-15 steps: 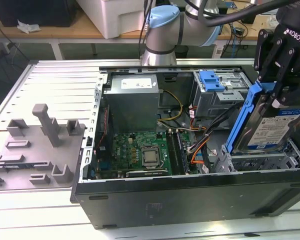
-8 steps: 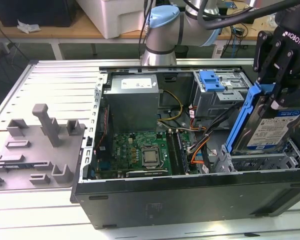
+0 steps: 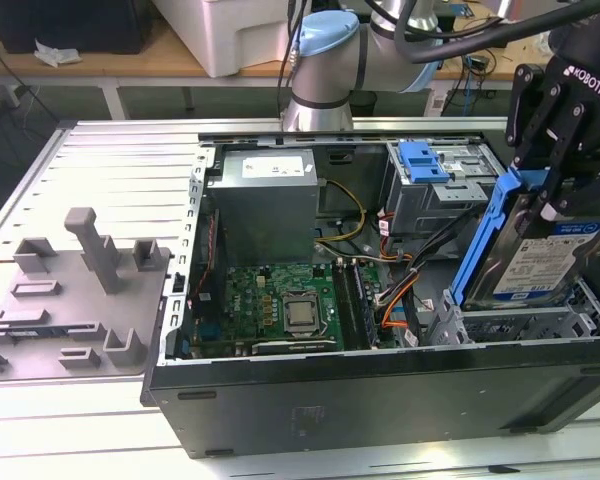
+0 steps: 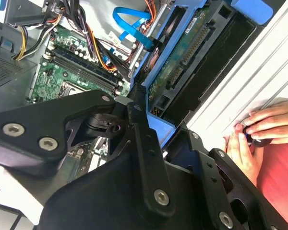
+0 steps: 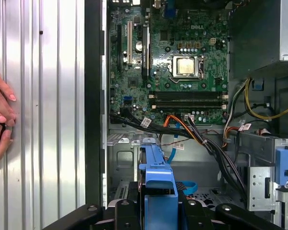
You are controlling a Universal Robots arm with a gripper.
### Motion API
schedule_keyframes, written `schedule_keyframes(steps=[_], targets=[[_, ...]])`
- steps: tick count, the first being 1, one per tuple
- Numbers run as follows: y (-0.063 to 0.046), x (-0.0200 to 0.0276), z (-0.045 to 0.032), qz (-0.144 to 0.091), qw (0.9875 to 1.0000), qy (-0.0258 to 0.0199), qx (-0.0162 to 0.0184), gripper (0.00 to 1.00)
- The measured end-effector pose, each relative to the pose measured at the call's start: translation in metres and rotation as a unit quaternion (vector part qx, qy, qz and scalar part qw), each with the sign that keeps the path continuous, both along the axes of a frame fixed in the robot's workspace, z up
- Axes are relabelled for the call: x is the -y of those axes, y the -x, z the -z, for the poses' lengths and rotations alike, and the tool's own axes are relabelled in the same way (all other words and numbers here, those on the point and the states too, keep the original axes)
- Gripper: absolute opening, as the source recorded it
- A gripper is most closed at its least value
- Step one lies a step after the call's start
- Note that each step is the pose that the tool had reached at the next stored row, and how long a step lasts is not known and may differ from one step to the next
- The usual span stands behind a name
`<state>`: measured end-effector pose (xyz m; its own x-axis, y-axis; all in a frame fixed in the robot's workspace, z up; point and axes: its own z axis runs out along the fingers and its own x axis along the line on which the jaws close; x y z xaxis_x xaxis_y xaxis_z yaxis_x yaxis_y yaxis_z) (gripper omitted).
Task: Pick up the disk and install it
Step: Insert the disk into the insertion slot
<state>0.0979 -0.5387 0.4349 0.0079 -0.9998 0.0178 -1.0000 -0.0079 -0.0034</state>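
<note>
— Where is the disk?

— Up in the pincer. The pincer is clamped on the disk's upper end. The disk hangs steeply tilted over the corner of the open computer case, at the exterior view's right.

— Which face shows?

— In the exterior view, the white-and-blue label, with the blue bracket running along the edge. The second wrist view shows the other face, a green circuit board. There the black fingers press on the bracket from both sides.

— Is it seated?

— No. Its lower end is down at the grey metal bay in that corner, and I cannot tell whether the two touch.

— What else is in the case?

— The motherboard lies flat on the case floor, with the processor socket near its middle. The grey power supply sits beside the board. A grey cage with a blue latch stands further along toward the exterior view's right. Orange and black cables run between the board and the bay.

— And outside it?

— The case lies on a ribbed metal bench. A grey moulded tray sits just beside the case, at the exterior view's left. In both wrist views a person's hands rest on the bench next to the case wall.
</note>
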Motion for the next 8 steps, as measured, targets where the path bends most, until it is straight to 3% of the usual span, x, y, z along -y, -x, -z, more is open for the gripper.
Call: schedule_keyframes(steps=[8], targets=[[0.0,0.0,0.0021,0.0,1.0,0.0,0.0,0.36]])
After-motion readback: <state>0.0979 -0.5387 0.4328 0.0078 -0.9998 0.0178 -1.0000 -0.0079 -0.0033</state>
